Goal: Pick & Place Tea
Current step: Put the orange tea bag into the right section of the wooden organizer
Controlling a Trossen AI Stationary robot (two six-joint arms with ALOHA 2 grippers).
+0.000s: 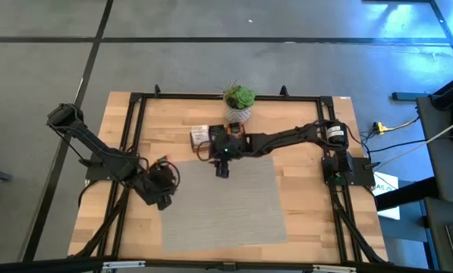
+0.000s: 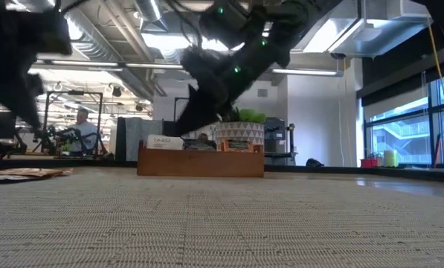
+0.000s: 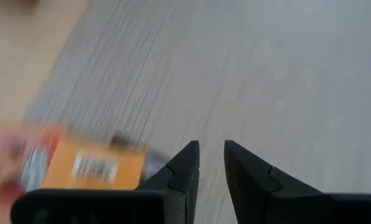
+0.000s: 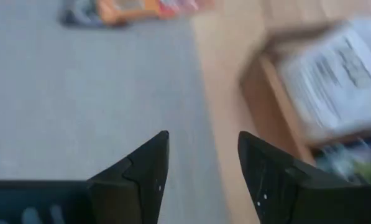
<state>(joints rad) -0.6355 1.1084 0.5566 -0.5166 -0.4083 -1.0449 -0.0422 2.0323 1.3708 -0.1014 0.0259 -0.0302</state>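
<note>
Tea packets point(image 3: 89, 167) are seen lying in a small loose cluster at the left edge of the grey ribbed mat point(image 1: 234, 205), where it meets the bare wooden surface point(image 1: 302, 205); an orange packet with a barcode is uppermost, and the rest cannot be counted. The left gripper point(image 3: 211, 163) is held just beside that cluster, its jaws a narrow gap apart with nothing between them. The right gripper point(image 4: 204, 163) is held over the far edge of the mat, close to the wooden tray point(image 2: 201, 161) that stands at the far side in front of a potted plant point(image 1: 239, 101); its jaws are about half open and empty. White packets point(image 4: 334, 74) are already seen in the tray's nearest compartment, and further packets show in the next one, so part of the sorting appears to have been done. At least the cluster by the left gripper is judged still to be picked and placed. No packet is being carried. A person point(image 2: 82, 128) is visible in the room beyond.
</note>
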